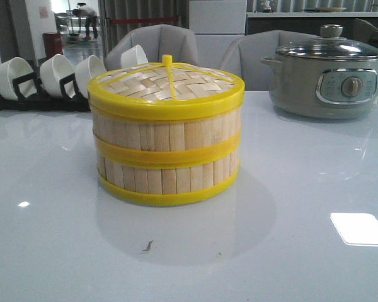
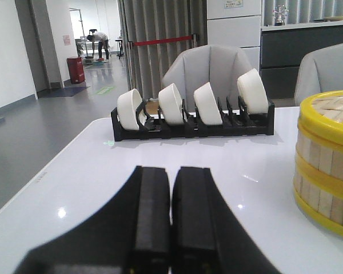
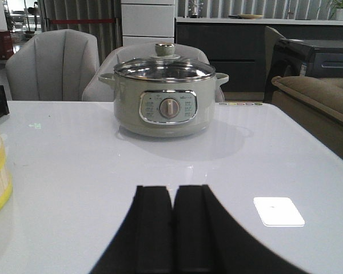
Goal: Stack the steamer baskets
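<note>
The two pale wood-slat, yellow-rimmed steamer baskets [image 1: 167, 160] are seen stacked and capped by the woven-bamboo lid [image 1: 167, 85] on the white counter [image 1: 290, 251], so the task is judged done, with the left hand [image 2: 170, 228] and right hand [image 3: 172, 228] both closed on nothing.

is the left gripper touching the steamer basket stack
Apart. The left wrist view shows the left gripper shut, with bare white table between its fingers and the steamer basket stack off to one side.

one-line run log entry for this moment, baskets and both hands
steamer baskets: two stacked, lid on | left hand: shut, empty, off stack | right hand: shut, empty, facing electric pot | table: stack centred
</note>
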